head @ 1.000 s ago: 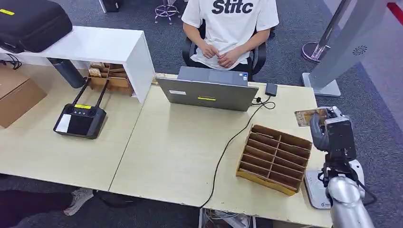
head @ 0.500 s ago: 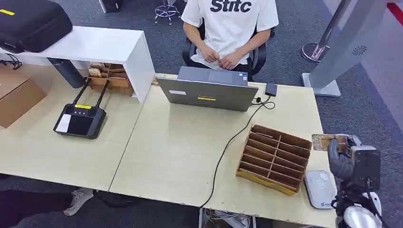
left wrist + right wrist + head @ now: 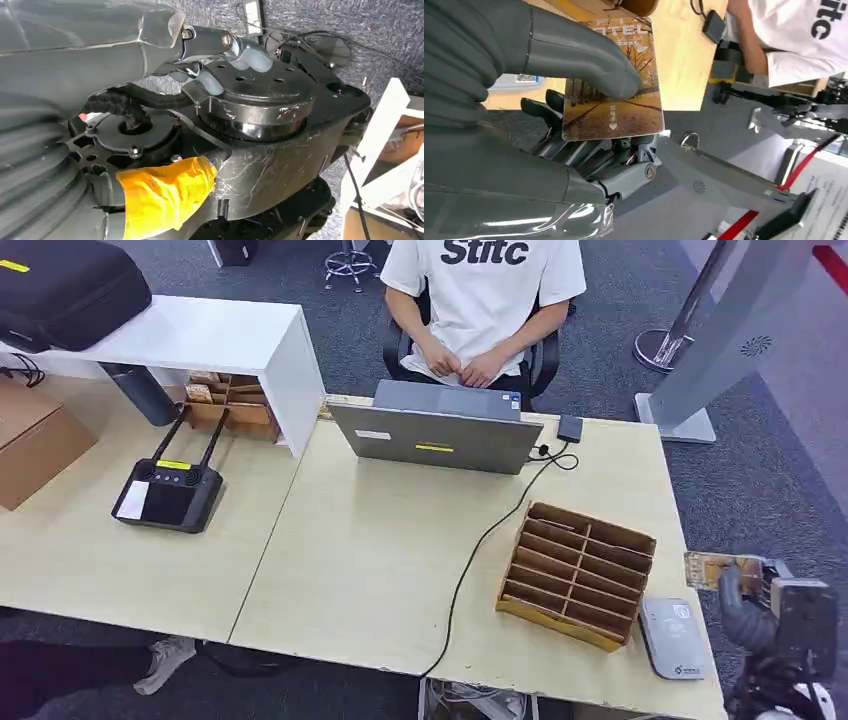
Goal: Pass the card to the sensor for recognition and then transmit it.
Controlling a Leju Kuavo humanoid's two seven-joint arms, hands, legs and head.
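A card (image 3: 715, 568) printed with autumn trees is held in my right hand (image 3: 770, 610), just past the table's right edge. The hand sits to the right of the grey-white sensor pad (image 3: 673, 638), which lies flat at the table's near right corner. In the right wrist view the thick thumb (image 3: 584, 60) presses the card (image 3: 616, 95) against the darker fingers behind it, and a strip of the sensor pad (image 3: 516, 80) shows past the hand. My left hand (image 3: 220, 50) hangs by my body with its fingers stretched out and nothing in them.
A slotted wooden organiser (image 3: 575, 575) stands just left of the sensor pad. A laptop (image 3: 437, 435) with a cable running toward me sits mid-table, and a person (image 3: 485, 300) sits behind it. A black controller (image 3: 168, 490) and a white shelf (image 3: 200, 335) are at left. A grey stand (image 3: 720, 340) rises at far right.
My right hand has carried the card toward me and to the right, from beside the organiser's far corner to past the table edge beside the sensor pad.
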